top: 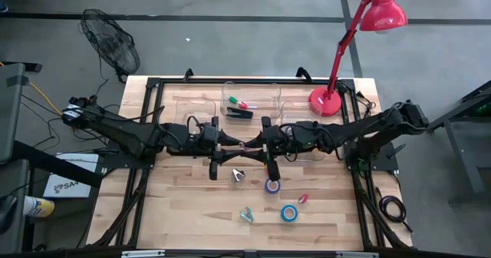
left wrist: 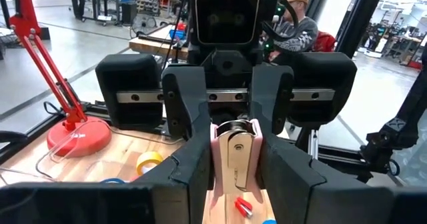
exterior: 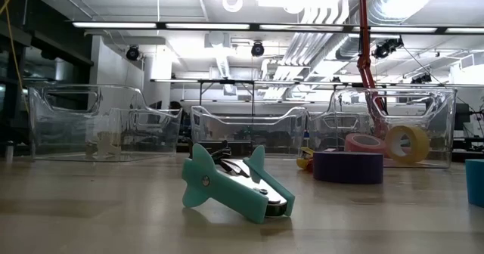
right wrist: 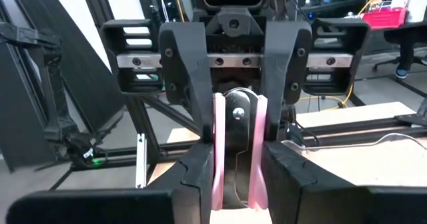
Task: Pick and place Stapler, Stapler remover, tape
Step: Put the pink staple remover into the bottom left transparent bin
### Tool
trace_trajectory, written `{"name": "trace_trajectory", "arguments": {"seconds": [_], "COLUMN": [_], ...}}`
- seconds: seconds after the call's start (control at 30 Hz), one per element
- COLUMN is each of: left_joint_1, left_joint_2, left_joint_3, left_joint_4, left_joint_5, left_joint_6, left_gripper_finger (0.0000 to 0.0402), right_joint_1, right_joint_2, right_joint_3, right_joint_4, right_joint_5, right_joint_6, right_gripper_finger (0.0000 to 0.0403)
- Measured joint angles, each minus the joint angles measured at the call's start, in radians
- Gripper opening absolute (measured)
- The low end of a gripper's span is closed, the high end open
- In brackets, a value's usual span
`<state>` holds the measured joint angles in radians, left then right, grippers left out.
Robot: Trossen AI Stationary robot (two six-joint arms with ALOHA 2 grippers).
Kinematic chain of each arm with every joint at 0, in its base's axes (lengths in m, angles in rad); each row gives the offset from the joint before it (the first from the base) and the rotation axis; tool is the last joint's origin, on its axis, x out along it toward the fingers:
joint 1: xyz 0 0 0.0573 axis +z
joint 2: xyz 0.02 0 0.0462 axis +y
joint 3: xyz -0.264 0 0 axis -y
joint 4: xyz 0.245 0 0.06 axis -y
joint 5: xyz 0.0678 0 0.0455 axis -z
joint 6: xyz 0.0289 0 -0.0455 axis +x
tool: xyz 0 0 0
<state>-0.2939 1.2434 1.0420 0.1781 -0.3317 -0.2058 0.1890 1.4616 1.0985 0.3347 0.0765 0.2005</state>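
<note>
While both dark arms reach level from the desk's left and right edges toward its middle, the left end effector and the right end effector meet face to face above the desk, each closed narrow on the opposite end of one pink plastic staple remover with metal jaws. A slim black stapler lies in the clear plastic bin at the middle of the far edge. On the bare wood nearer the front edge sit a purple tape roll, a blue tape roll and a teal staple remover. Yellow tape and pink tape stand toward the far right corner, near the red desk lamp
</note>
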Motion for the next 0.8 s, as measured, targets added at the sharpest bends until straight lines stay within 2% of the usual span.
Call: {"name": "trace_trajectory", "arguments": {"seconds": [0.1,0.2,0.53,0.8], "left_joint_1": [0.000,0.000,0.000,0.000], "left_joint_2": [0.000,0.000,0.000,0.000], "left_joint_3": [0.000,0.000,0.000,0.000], "left_joint_4": [-0.001,-0.002,-0.002,-0.023], "left_joint_5": [0.001,0.002,0.008,0.000], "left_joint_6": [0.000,-0.004,-0.002,0.001], "left_gripper_finger": [0.0112,0.0085,0.0084,0.0084], "right_joint_1": [0.000,0.000,0.001,0.001], "right_joint_2": [0.000,0.000,-0.001,-0.009], "right_joint_3": [0.000,0.000,0.000,0.000], "right_joint_4": [-0.001,-0.010,-0.012,-0.062], "right_joint_5": [-0.001,0.000,0.010,0.041], "right_joint_6": [0.000,-0.003,-0.003,0.053], "right_gripper_finger": [0.0087,0.0087,0.0088,0.0137]}}
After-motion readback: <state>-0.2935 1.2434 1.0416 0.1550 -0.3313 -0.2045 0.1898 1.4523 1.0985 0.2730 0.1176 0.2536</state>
